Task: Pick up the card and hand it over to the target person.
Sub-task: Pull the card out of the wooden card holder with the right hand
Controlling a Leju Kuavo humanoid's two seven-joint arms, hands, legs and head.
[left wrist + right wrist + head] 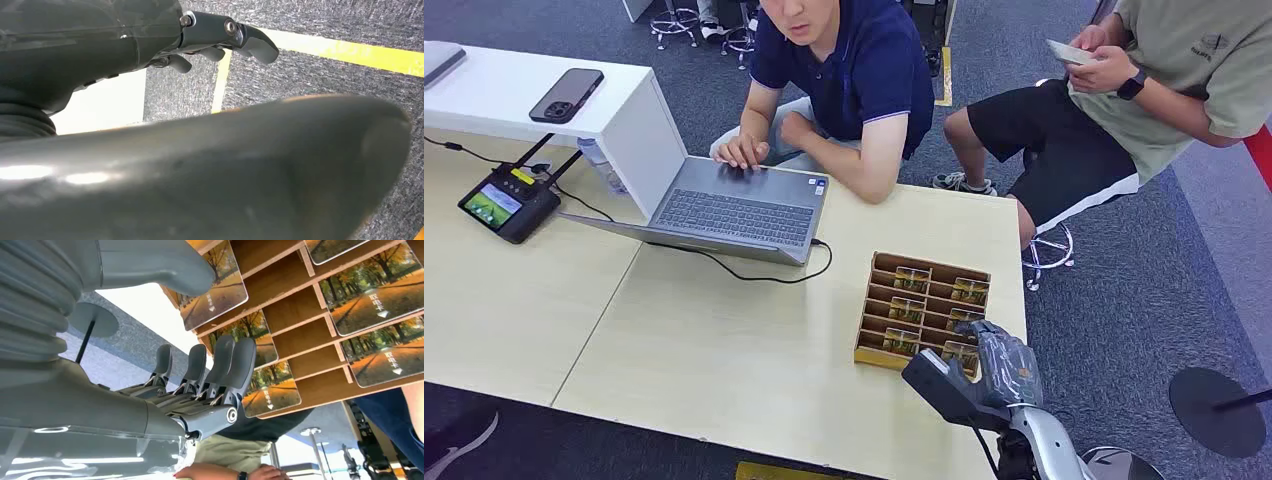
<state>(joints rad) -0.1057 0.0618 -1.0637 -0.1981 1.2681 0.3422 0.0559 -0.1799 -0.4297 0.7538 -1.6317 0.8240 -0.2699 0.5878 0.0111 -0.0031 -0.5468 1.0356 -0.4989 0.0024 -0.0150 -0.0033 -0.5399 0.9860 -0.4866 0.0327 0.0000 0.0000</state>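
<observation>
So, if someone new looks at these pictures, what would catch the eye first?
Probably the wooden card rack near the table's right edge, its slots holding cards printed with autumn trees. The right hand hovers at its near corner, fingers apart. Behind the table, a person sits at an open laptop.

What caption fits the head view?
Right hand open over the wooden card rack, cards untaken.

Counts: cards in wooden rack point(872, 300): six visible – point(912, 279), point(970, 290), point(907, 309), point(964, 319), point(900, 342), point(961, 357). One laptop point(734, 212). Two people: point(844, 70), point(1184, 60). Two phones: point(567, 94), point(1069, 52). One handheld screen device point(508, 204).
</observation>
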